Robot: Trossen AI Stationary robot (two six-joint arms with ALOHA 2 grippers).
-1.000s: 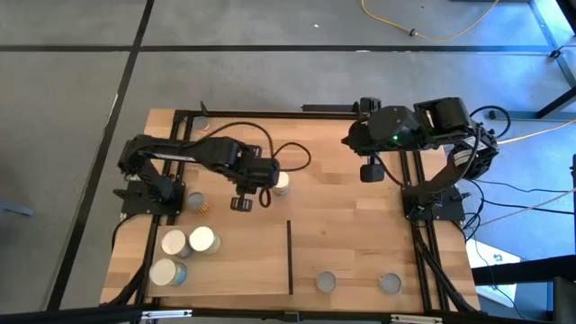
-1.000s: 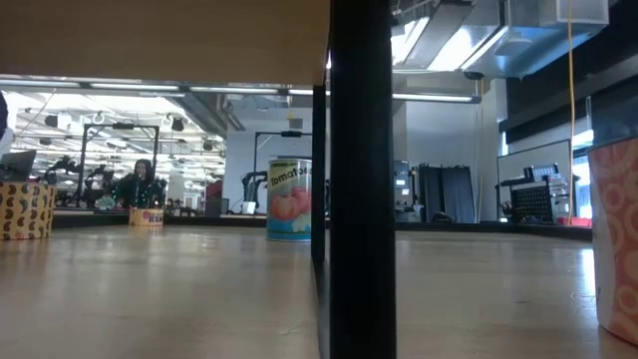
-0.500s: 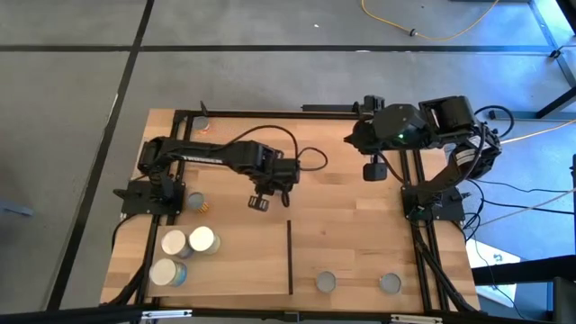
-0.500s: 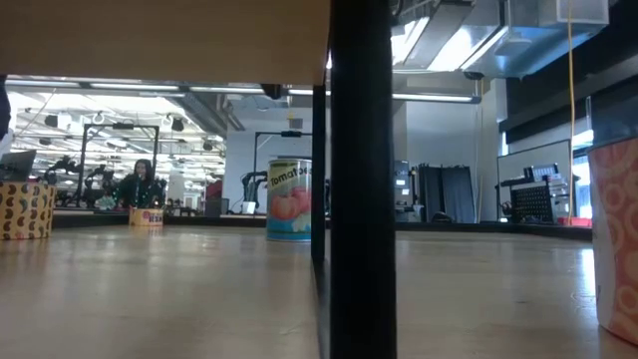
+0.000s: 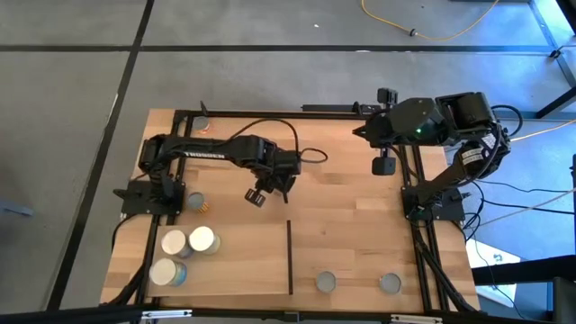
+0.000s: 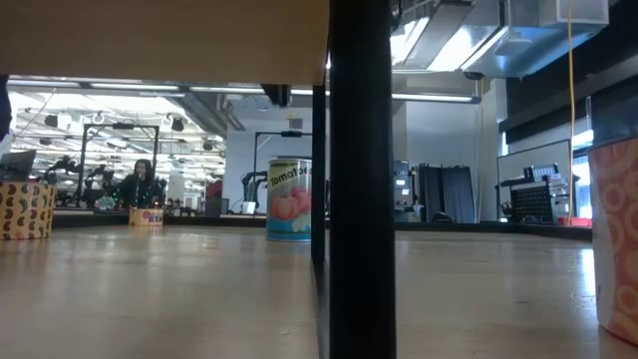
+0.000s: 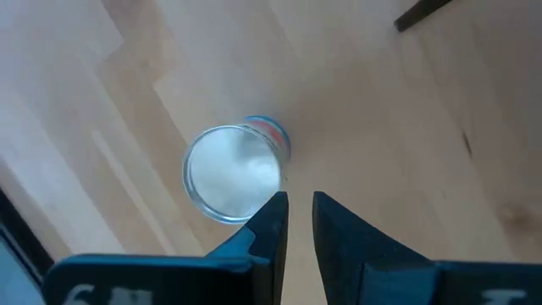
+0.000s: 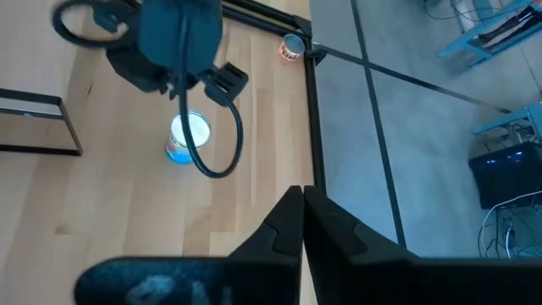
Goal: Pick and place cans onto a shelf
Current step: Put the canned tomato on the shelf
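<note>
**The can could get knocked over**

The left gripper (image 7: 298,199) hangs over the middle of the table (image 5: 351,193), a tiny bit toward 11 o'clock. Its fingers (image 7: 273,219) are only a little way apart and there is nothing between them. The white-topped can (image 7: 233,174) stands right beside the finger tips, not in the gap. From the top camera this can is hidden under the arm.

Here is what could go wrong. The gap looks much thinner than the can. If the gripper goes down like this, a finger would land on the rim or push the side. The can could tip and roll away. The fingers need to open wide first. Then they need to line up so the can sits between them.

If the grip is too high or off to one side, the can could slip out on the way. The shelf (image 5: 360,243) lies at 7 o'clock, left of a thin black strip (image 5: 290,256). Two grey-topped cans (image 5: 326,283) already stand on the table to its right. A can put down too close could bump them.

More cans (image 5: 174,241) wait at 8 o'clock, well away from the arm.

The right gripper (image 8: 298,196) waits at 2 o'clock, closed on nothing. It is far off, so the two arms should not hit each other
</note>
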